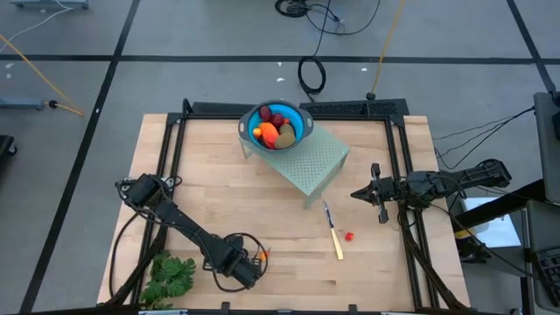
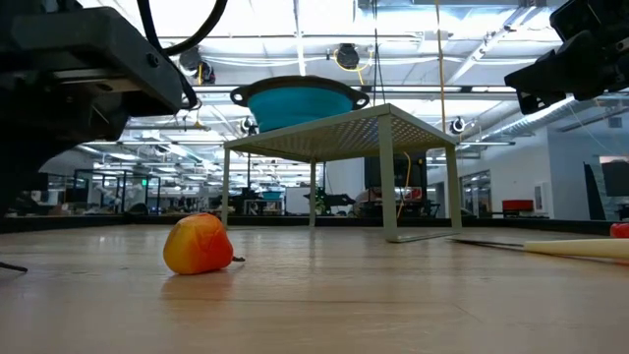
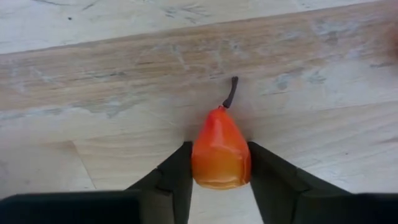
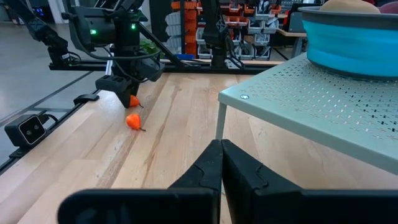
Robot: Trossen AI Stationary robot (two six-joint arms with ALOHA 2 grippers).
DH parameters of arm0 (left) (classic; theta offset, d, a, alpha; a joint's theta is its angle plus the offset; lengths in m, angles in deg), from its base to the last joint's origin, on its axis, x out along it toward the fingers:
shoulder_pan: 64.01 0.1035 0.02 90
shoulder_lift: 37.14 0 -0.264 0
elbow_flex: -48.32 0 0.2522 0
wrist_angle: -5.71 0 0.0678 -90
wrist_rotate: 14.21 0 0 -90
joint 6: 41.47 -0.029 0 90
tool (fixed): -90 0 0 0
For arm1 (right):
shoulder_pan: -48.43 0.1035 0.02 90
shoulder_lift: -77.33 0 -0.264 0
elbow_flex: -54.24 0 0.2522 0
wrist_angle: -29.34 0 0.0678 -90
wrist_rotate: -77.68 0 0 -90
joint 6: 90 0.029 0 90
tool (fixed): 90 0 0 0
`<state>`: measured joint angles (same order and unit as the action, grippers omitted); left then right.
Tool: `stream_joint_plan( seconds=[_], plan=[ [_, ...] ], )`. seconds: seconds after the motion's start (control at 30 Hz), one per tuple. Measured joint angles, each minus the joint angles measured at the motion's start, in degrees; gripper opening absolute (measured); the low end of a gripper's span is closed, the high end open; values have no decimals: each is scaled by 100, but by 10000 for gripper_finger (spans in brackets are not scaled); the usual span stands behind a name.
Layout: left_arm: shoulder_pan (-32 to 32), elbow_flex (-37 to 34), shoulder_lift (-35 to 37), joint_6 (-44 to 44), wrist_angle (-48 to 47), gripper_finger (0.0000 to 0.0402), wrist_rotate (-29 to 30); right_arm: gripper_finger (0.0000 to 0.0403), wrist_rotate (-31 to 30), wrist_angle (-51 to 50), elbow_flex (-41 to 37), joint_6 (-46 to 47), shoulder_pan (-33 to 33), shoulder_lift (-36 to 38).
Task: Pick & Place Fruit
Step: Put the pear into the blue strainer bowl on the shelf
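Left tool [image 3: 219, 180]: low at the near edge of the tabletop [image 1: 262, 184], its two fingers squeezing a small orange pear [image 3: 220, 149] from both sides, likely so it can be lifted.
Another orange fruit [image 4: 132, 121]: lying just beside it.
Blue bowl [image 1: 297, 127]: up on the green stand [image 1: 319, 162], already holding fruit.
Right tool [image 4: 221, 163]: closed tight, holding nothing, waiting at the right side.

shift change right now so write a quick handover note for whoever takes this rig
Left gripper: closed against an orange-red pear-shaped toy fruit on the wooden table.
Right gripper: shut, empty, beside the pale green perforated stand.
Done: several toy fruits in the blue bowl on the stand.
Left: this pear, another orange piece beside it, a small red bit.
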<state>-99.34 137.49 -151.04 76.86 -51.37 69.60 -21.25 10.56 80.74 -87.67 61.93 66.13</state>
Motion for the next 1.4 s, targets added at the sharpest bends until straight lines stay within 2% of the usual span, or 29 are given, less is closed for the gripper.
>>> stream_joint_plan(
  seconds=[0.17, 0.5, 1.1, 1.4],
  plan=[
    [0, -1, 0, 2, 14, 111, 2, 0, 1, 0, 0, 0, 0, 0],
    [2, -1, 50, -12, 18, 112, -9, 0, 1, 0, 0, 0, -1, 0],
    [48, -1, 1693, -195, -356, 113, 332, 0, 0, 0, 0, 0, 0, -2],
    [70, 1, 1991, -272, -359, 113, 435, 0, -3, 0, 0, -17, 0, -2]
  ],
)
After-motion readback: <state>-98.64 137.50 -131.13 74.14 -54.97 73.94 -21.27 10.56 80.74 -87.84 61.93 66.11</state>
